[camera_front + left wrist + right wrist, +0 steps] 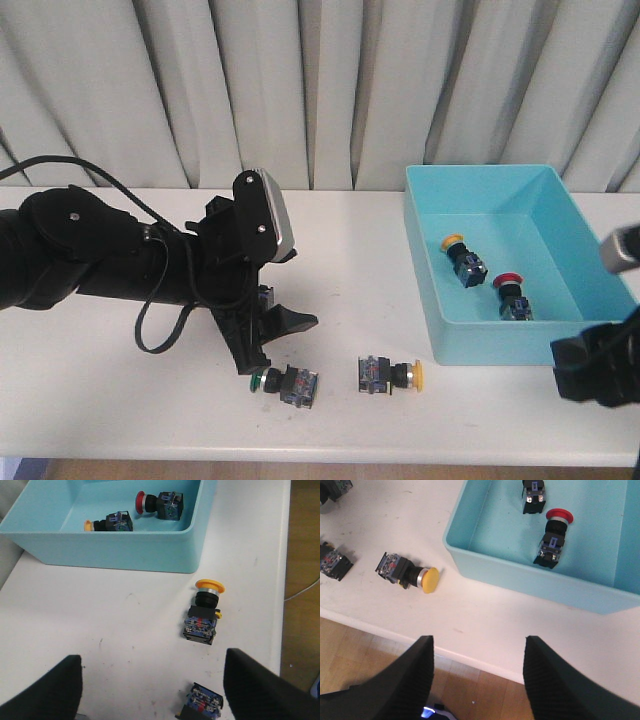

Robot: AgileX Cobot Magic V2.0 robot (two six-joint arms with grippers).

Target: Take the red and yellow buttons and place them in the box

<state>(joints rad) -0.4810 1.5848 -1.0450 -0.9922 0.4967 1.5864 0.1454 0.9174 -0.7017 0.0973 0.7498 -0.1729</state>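
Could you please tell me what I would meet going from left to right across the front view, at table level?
Left arm → green button → yellow button → yellow button in the box → red button in the box → right tool.

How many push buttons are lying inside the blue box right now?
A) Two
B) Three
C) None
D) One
A: inside the turquoise box lie a yellow-capped button and a red-capped button; the other yellow-capped button lies on the table outside it.
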